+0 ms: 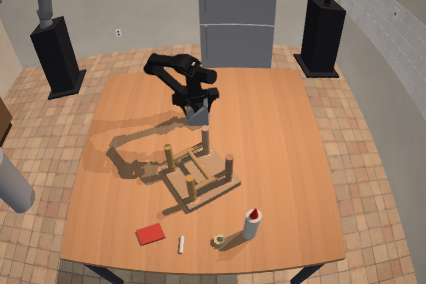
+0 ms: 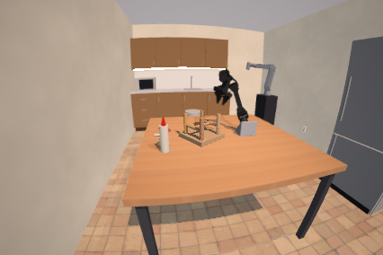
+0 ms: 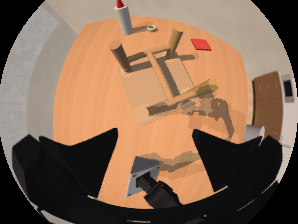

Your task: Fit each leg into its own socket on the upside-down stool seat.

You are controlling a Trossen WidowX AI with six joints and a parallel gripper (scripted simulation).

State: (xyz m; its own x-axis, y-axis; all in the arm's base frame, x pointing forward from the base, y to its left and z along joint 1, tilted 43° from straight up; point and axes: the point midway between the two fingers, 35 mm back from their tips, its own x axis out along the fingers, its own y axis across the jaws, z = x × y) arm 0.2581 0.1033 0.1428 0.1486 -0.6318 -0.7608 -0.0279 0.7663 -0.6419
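Note:
The wooden stool [image 1: 213, 192] [image 2: 201, 140] [image 3: 136, 92] lies upside down with its seat flat on the table. Its four legs stand upright at the seat's corners: one at the back [image 1: 205, 138], one on the left [image 1: 169, 156], one on the right [image 1: 229, 167] and one at the front [image 1: 190, 187]. Rungs join the legs. I cannot tell from here whether the shoulders touch the seat. My gripper [image 1: 196, 102] [image 2: 220, 94] [image 3: 157, 133] is open and empty. It hangs well above the table, behind the stool and apart from it.
The arm's grey base block [image 1: 198, 117] [image 2: 246, 128] [image 3: 141, 177] stands just behind the stool. Near the table's front edge lie a red card [image 1: 150, 233] [image 3: 201, 44], a small white stick [image 1: 181, 244], a tape ring [image 1: 216, 242] and a red-capped glue bottle [image 1: 252, 223] [image 2: 164, 135] [image 3: 123, 16].

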